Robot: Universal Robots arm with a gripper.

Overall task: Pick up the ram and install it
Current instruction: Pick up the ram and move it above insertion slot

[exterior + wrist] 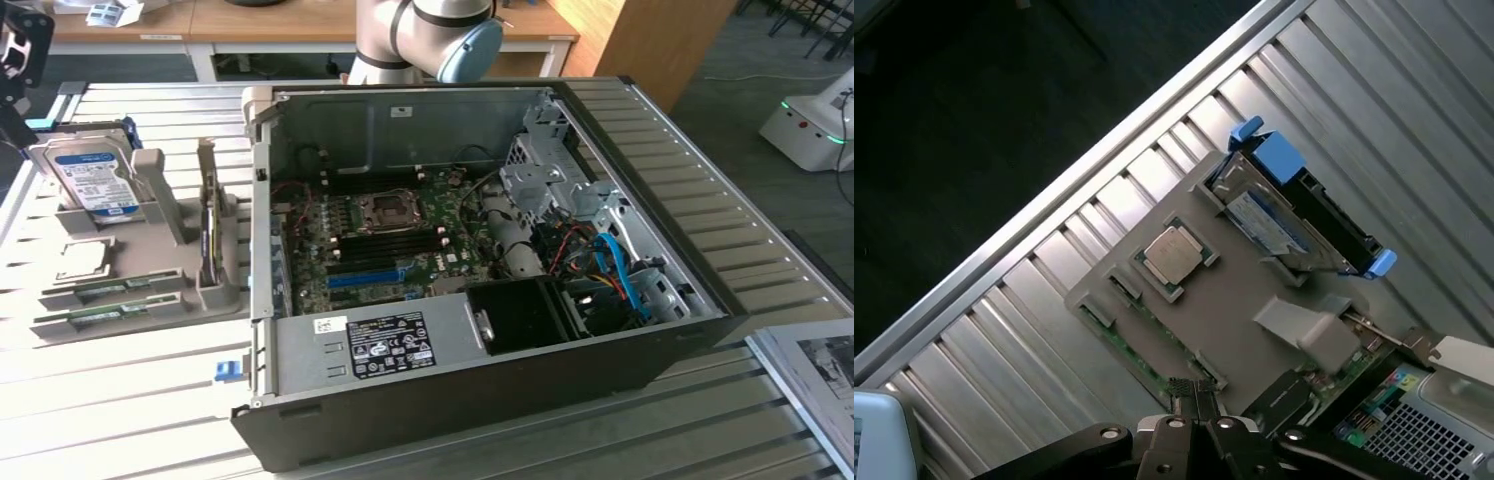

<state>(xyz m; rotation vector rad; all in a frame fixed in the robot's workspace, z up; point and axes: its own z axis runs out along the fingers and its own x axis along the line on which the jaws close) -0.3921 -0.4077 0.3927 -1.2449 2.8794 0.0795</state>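
Two thin green ram sticks (104,290) lie flat in slots along the front edge of a grey holder block (160,250), at the exterior view's left. In the wrist view one ram stick (1126,348) runs along the block's (1234,320) edge. My gripper (1194,398) hangs above that edge near the stick's end, shut, with nothing between its fingers. The open computer case (441,350) lies on its side with the motherboard (400,265) exposed and black memory slots (400,238) beside the processor socket.
On the same block stand a hard drive (94,175) with blue rails, an upright expansion card (210,220) and a loose processor chip (1172,255). The slatted metal table's edge (1084,185) runs close behind the block. The arm's base (420,35) rises behind the case.
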